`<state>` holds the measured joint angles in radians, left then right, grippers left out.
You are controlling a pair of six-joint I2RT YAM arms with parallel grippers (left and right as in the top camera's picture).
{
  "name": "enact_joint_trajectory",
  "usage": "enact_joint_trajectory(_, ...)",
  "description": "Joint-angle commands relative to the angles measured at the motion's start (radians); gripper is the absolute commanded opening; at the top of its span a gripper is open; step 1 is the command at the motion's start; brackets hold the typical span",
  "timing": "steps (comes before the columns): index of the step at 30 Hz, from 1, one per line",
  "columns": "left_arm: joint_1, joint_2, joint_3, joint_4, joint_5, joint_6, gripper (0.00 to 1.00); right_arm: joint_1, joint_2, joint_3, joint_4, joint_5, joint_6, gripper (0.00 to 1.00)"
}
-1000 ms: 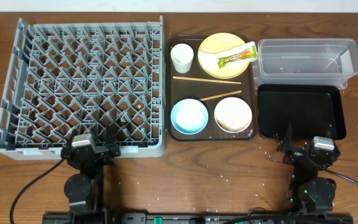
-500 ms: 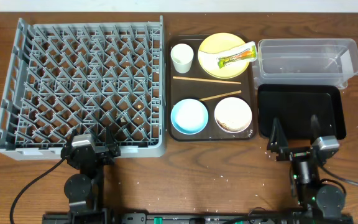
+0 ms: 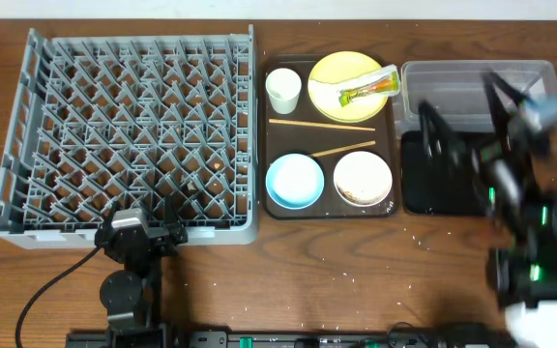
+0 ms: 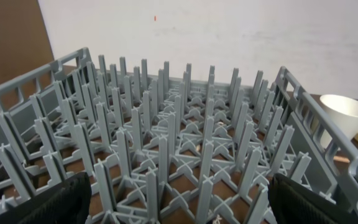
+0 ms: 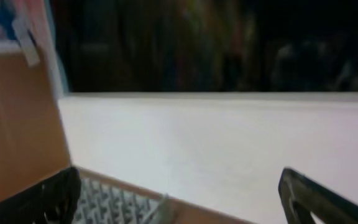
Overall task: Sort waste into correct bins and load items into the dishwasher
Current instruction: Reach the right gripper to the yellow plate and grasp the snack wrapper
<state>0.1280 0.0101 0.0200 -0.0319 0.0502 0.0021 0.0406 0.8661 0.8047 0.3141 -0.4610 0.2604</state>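
The grey dish rack (image 3: 133, 135) fills the left of the table. On the brown serving tray (image 3: 263, 135) sit the white cup (image 3: 283, 90), the yellow plate (image 3: 332, 70) with the snack wrapper (image 3: 367, 89) on it, two chopsticks (image 3: 322, 124), the light blue bowl (image 3: 294, 181) and the white bowl (image 3: 363, 178). The clear tub (image 3: 453, 92) and black tray (image 3: 416, 193) lie to the right. My right gripper (image 3: 467, 121) is open, empty, raised and blurred above them. My left gripper (image 3: 143, 215) is open and empty at the rack's near edge.
White crumbs (image 3: 356, 275) are scattered on the wooden table near the front. The left wrist view shows the rack's pegs (image 4: 179, 137) between the left fingers (image 4: 179, 208), and the cup (image 4: 347, 112). The right wrist view is blurred, showing the wall and a corner of the rack (image 5: 110, 202).
My right arm has lifted off its rest at the front right and swung up and away, over the black tray and clear tub. The left arm has not moved.
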Motion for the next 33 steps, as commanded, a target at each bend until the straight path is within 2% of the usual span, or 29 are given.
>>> enact_joint_trajectory(1,-0.003,-0.005,-0.016,-0.037,-0.009,0.013,0.93,0.014,0.294,0.341,-0.240,-0.175,0.004,0.99)
enact_joint_trajectory(7,-0.003,-0.005,-0.016,-0.037,-0.009,0.013,0.92,0.075,0.668,0.759,-0.595,-0.180,-0.029,0.99)
enact_joint_trajectory(8,-0.003,-0.005,-0.016,-0.037,-0.009,0.013,0.92,0.084,0.708,0.792,-0.610,-0.180,-0.029,0.99)
enact_joint_trajectory(13,-0.003,-0.005,-0.016,-0.037,-0.009,0.013,0.92,0.108,0.885,0.822,-0.625,-0.195,-0.010,0.99)
enact_joint_trajectory(20,-0.003,-0.005,-0.016,-0.037,-0.009,0.013,0.92,0.122,1.048,0.822,-0.574,-0.164,0.122,0.99)
enact_joint_trajectory(21,-0.003,-0.005,-0.016,-0.037,-0.009,0.013,0.92,0.129,1.064,0.822,-0.586,-0.117,0.150,0.99)
enact_joint_trajectory(24,-0.003,-0.005,-0.016,-0.037,-0.009,0.013,0.92,0.169,1.093,0.822,-0.650,0.135,0.281,0.77)
enact_joint_trajectory(27,-0.003,-0.005,-0.016,-0.037,-0.009,0.013,0.92,0.227,1.105,0.821,-0.713,0.387,0.428,0.77)
enact_joint_trajectory(30,-0.003,-0.005,-0.016,-0.037,-0.009,0.013,0.92,0.296,1.115,0.821,-0.723,0.606,0.507,0.74)
enact_joint_trajectory(33,-0.003,-0.005,-0.016,-0.037,-0.009,0.013,0.92,0.345,1.134,0.822,-0.715,0.739,0.565,0.77)
